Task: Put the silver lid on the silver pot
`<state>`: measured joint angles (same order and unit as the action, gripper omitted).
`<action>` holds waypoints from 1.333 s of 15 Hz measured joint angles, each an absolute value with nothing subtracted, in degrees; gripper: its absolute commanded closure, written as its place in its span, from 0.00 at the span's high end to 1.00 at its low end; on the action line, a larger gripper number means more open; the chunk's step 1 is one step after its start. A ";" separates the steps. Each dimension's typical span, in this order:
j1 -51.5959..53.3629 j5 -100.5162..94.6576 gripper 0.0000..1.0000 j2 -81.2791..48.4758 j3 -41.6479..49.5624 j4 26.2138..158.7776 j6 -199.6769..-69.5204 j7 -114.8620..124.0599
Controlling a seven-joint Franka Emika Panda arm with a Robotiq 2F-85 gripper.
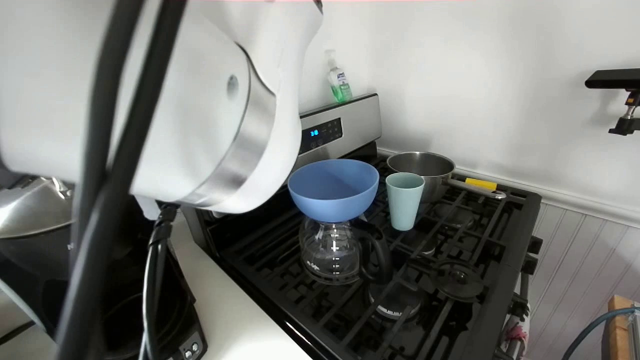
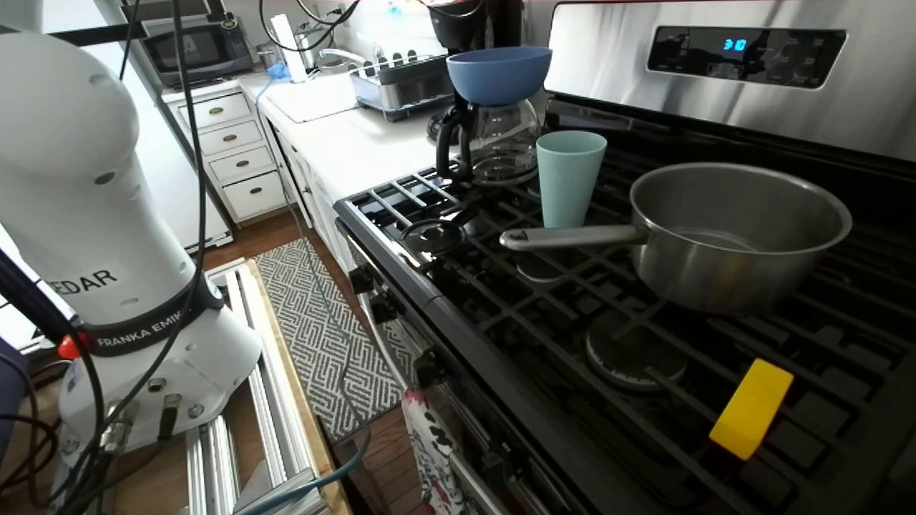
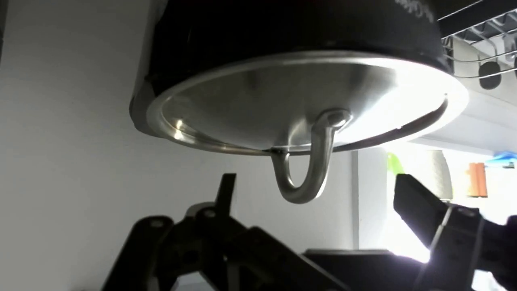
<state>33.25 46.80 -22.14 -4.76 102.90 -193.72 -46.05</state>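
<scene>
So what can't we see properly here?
Silver lid, in an exterior view: cut by the left edge, partly behind black cables.
Silver pot, in an exterior view: partly behind the teal cup.
Bottle label, in an exterior view: tiny letters unreadable.
Black machine, in the wrist view: cut by the top edge.

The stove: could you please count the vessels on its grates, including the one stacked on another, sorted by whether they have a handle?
With a handle: 2 (silver pot, glass carafe)
No handle visible: 2 (blue bowl, pale teal cup)
Total: 4
</scene>
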 measured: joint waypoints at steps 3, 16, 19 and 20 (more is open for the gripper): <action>32.15 45.79 0.77 -24.64 -5.80 101.52 -195.99 -44.19; 31.22 45.64 0.00 -29.87 -8.21 95.76 -199.94 -44.13; 31.08 45.61 0.02 -29.89 -8.37 95.74 -200.06 -44.13; 31.07 45.61 0.02 -29.89 -8.38 95.74 -200.12 -44.13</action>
<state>31.07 45.61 -29.89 -8.38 95.74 -200.12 -44.13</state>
